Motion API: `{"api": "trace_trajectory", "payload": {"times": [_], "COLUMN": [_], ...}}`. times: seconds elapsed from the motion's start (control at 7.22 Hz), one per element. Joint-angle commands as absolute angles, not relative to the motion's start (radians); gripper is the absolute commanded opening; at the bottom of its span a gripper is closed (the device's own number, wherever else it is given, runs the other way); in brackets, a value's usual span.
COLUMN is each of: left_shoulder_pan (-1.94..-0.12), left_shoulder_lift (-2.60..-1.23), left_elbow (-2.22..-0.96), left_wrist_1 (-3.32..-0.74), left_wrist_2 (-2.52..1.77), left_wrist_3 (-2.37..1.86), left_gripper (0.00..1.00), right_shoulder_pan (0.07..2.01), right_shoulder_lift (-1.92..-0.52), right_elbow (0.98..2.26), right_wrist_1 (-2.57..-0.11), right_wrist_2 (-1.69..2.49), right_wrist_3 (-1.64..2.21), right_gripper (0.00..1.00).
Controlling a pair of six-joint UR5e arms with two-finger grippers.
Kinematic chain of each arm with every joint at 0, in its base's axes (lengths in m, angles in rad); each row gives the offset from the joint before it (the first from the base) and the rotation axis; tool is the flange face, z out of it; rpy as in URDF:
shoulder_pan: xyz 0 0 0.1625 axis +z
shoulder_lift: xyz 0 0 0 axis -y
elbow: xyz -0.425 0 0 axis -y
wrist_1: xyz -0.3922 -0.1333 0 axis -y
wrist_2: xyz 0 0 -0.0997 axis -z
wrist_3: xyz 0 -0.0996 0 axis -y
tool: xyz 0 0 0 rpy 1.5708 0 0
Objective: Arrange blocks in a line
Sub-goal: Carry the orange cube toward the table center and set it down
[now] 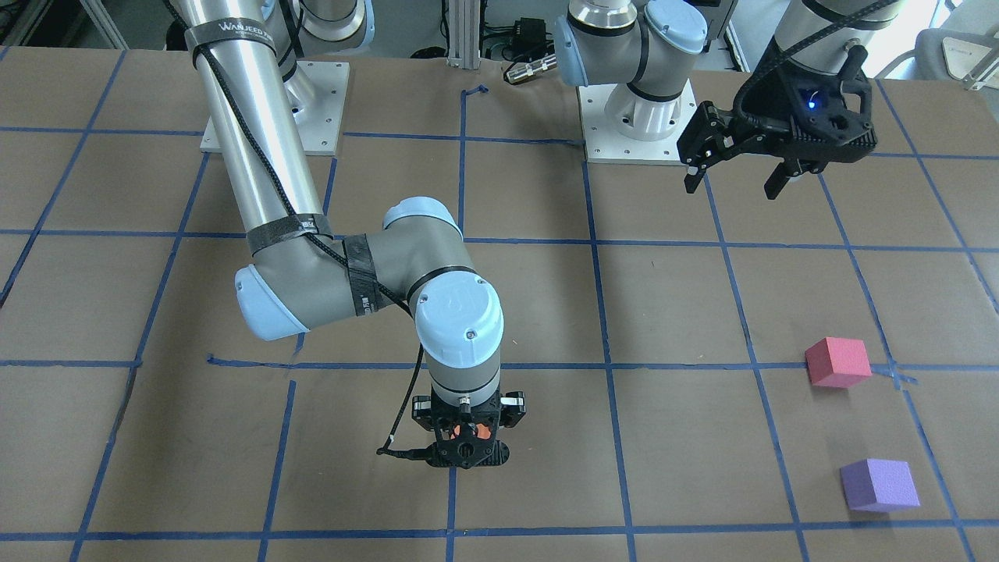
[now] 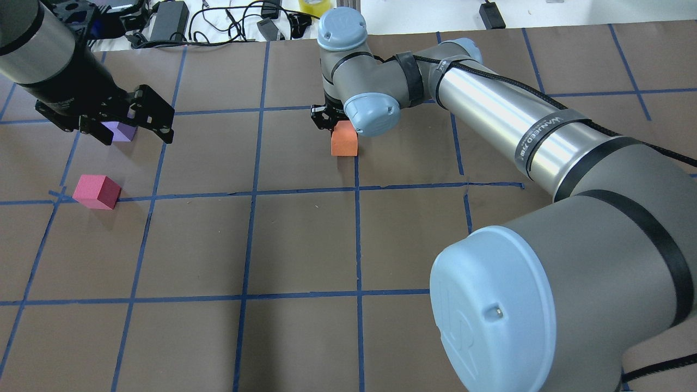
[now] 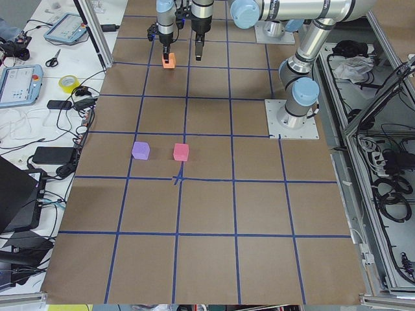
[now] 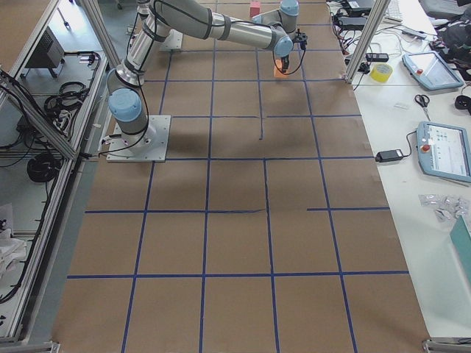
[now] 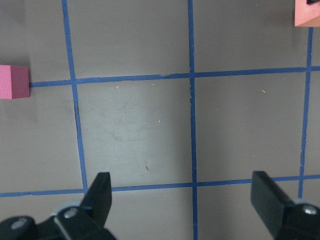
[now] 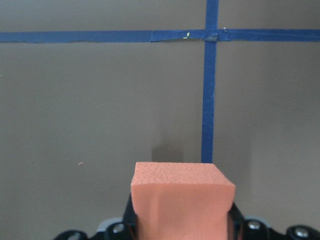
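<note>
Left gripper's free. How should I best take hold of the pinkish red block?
Probably come straight down on the pinkish red block with the open left gripper and pinch two opposite side faces. It sits flat, top face up, with nothing touching its sides.

Table is surfaced in brown paper, marked into squares by blue tape lines. The pinkish red block and the purple block rest directly on it. They are near each other but apart, the red one at a tape line.

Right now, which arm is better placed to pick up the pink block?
Left. The left gripper is open and empty, hovering nearer the pink block; the right gripper is shut on the orange block, farther off.
</note>
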State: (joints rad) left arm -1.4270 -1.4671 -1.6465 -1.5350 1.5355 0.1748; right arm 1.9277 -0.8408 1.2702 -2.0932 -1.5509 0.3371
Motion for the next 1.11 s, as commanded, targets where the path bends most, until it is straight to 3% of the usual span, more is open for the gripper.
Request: {"api": "trace_trajectory", "payload": {"times": [0.0,0.14,0.28,0.69,0.97], "left_shoulder_pan": [-1.428,-1.428,-1.428,-1.428,-1.416], "left_shoulder_lift": [-1.466,-1.466,-1.466,-1.465,-1.463], "left_elbow": [-1.647,-1.646,-1.647,-1.646,-1.646], "left_wrist_1": [-1.536,-1.536,-1.537,-1.542,-1.545], "left_wrist_2": [1.536,1.536,1.537,1.534,1.517], "left_wrist_3": [0.175,0.175,0.175,0.170,0.176], "left_gripper": [1.00,1.00,1.00,1.00,1.00], "right_shoulder_pan": [1.936,1.940,1.940,1.937,1.883], "right_shoulder_lift": [-0.827,-0.827,-0.825,-0.847,-0.935], "right_elbow": [1.273,1.276,1.276,1.269,1.269], "right_wrist_1": [-2.094,-2.095,-2.097,-2.100,-2.079], "right_wrist_2": [-1.551,-1.551,-1.551,-1.548,-1.551], "right_wrist_3": [0.340,0.336,0.331,0.345,0.292], "right_gripper": [0.13,0.24,0.99,1.00,1.00]}}
